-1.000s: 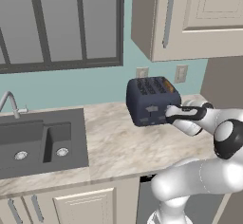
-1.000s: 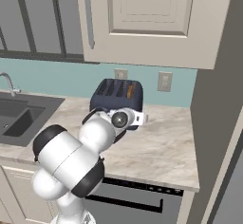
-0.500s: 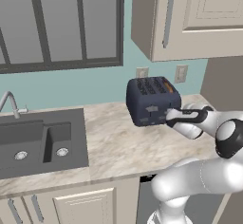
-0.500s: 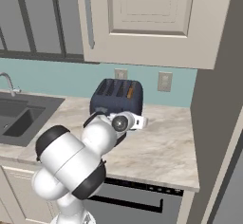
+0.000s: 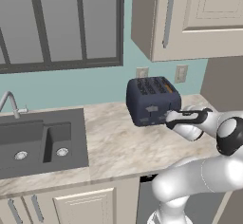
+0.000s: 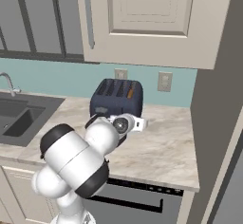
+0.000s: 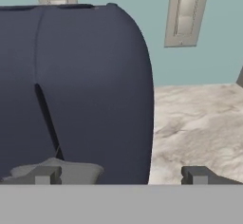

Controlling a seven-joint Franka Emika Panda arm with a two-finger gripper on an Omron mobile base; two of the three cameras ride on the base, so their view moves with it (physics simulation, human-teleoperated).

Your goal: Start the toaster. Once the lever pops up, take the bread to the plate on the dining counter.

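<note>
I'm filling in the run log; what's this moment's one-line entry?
phase: pushing lever down | gripper: open, empty, at front face of dark navy-blue four-slot toaster | tan-brown bread slice: in slot

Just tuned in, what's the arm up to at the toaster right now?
The gripper is open and pressed up close to the front face of the toaster, down by its light-grey controls. It holds nothing. The bread sits in a slot at the toaster's top. The toaster stands on the marble worktop, right of the sink.
</note>
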